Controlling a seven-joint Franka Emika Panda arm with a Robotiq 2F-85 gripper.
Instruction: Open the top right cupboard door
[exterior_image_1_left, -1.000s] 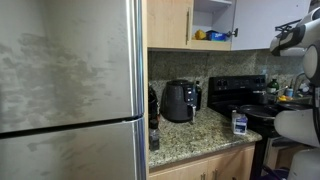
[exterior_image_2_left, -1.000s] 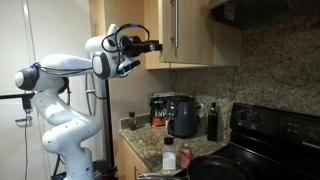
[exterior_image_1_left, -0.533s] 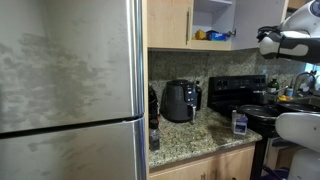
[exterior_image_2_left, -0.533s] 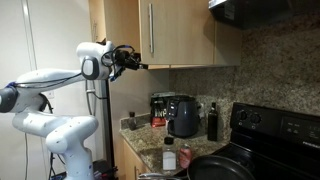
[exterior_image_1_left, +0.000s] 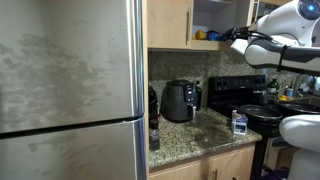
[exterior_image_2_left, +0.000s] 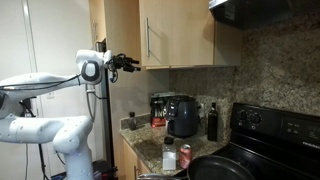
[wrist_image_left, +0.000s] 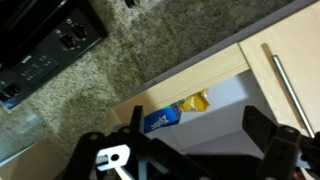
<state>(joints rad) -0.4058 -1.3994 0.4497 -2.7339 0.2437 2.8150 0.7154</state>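
The top right cupboard door (exterior_image_2_left: 185, 35) stands swung open, its slim silver handle (exterior_image_2_left: 148, 40) along its left edge. My gripper (exterior_image_2_left: 130, 63) is open and empty, a little left of and below that handle, not touching it. In an exterior view the gripper (exterior_image_1_left: 237, 40) hangs in front of the open cupboard compartment (exterior_image_1_left: 212, 20). In the wrist view the two fingers (wrist_image_left: 200, 140) are spread wide before the open shelf, which holds a blue box (wrist_image_left: 162, 120) and a yellow bag (wrist_image_left: 196, 102). The matching closed door's handle (wrist_image_left: 290, 90) shows beside it.
A steel fridge (exterior_image_1_left: 70, 90) fills the side. On the granite counter (exterior_image_1_left: 195, 135) stand a black air fryer (exterior_image_1_left: 178, 100) and small bottles (exterior_image_2_left: 168, 158). A black stove (exterior_image_1_left: 240, 95) with a pan (exterior_image_2_left: 215, 168) sits under a range hood (exterior_image_2_left: 260, 8).
The cupboard door has swung partway closed. My gripper has moved down and away from the door, out in front of the open compartment.
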